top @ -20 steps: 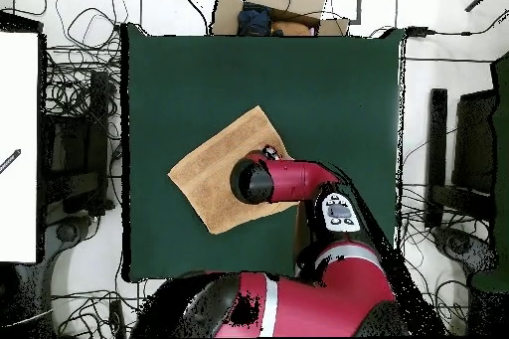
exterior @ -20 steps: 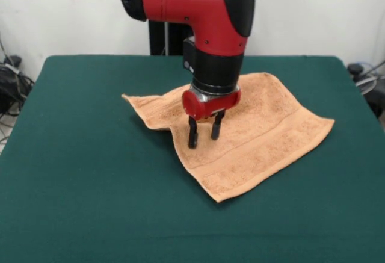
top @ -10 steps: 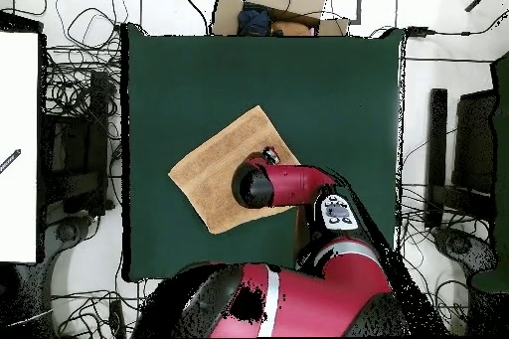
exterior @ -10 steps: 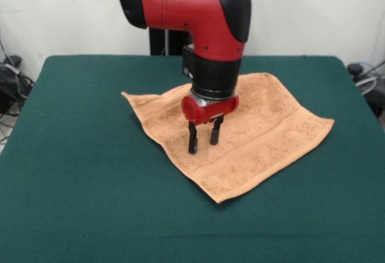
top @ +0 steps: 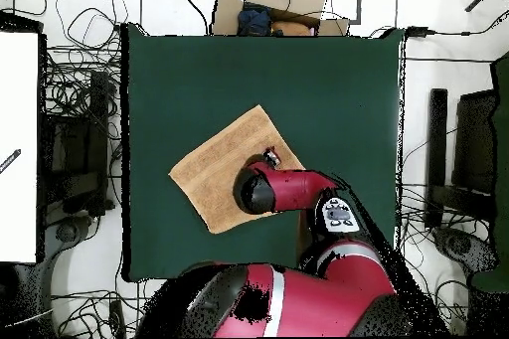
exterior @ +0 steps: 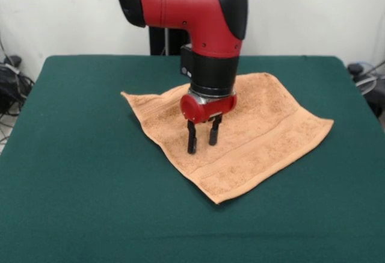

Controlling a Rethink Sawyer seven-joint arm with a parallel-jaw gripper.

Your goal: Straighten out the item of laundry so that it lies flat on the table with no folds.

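— From the front, how far along are you?

— Nearly done: your towel (exterior: 234, 135) lies spread on the desk (exterior: 78, 173), near its middle, no fold showing. The tool (exterior: 202, 141) touches it, fingers fully apart, holding nothing.

— And overhead?

— The towel (top: 214, 181) looks flat, though the arm hides one corner, so check there. No containers on the desk.
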